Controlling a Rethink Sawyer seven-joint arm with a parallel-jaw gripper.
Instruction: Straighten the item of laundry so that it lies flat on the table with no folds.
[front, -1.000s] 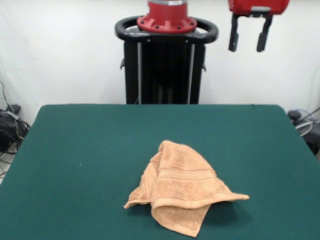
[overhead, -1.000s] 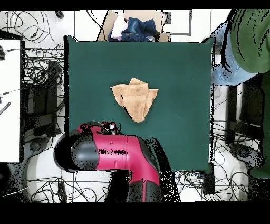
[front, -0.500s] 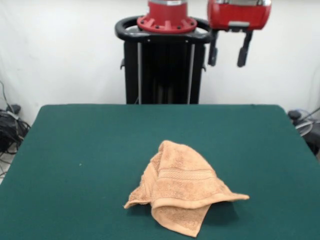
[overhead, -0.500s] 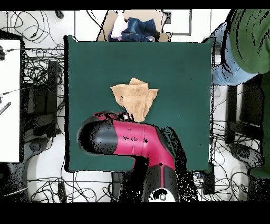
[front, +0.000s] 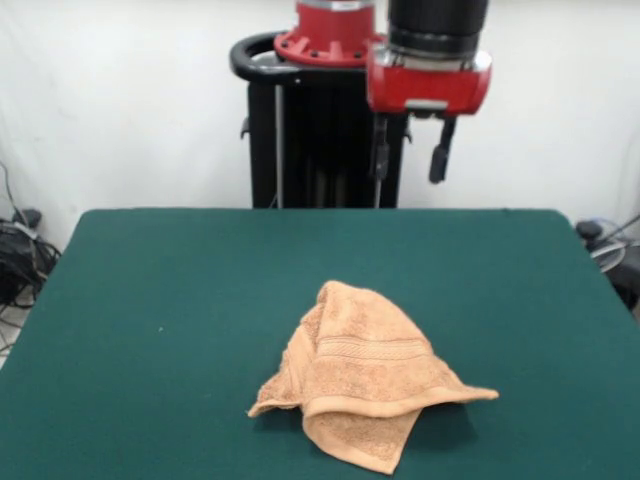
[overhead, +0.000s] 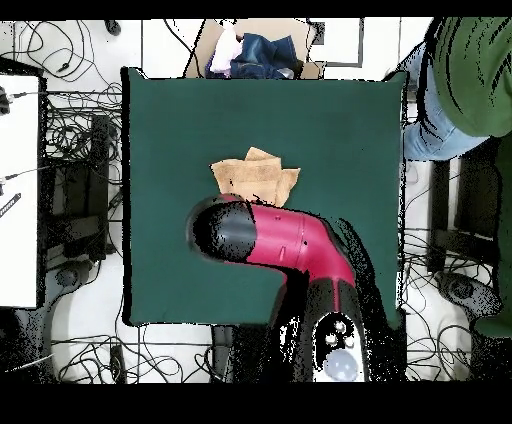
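So, nearest the front camera: the towel (front: 360, 385) sits crumpled a bit right of centre on the near half of the table (front: 150, 280), well clear of every edge. It is folded over itself, one flap draped across the top so a woven band shows, a pointed corner sticking out right, another corner poking toward the near edge. No tag visible from here. Nothing touches it.

Beyond it is bare green table, then the gripper (front: 410, 150) hanging high over the far side, jaws released and pointing straight down with a clear gap between them, holding nothing (well above the cloth). Judging by that pose it is staged for a top-down pinch, jaws spread so they can straddle an edge or corner.

In the overhead view the arm (overhead: 270, 235) crosses the table and covers the towel's near-robot edge, so that part of the towel (overhead: 255, 178) is hidden. A person (overhead: 470, 70) stands off one table corner, not reaching in.

Task looks barely begun: the folds are all there. The free right corner seems the easiest grab for pulling the flap open.
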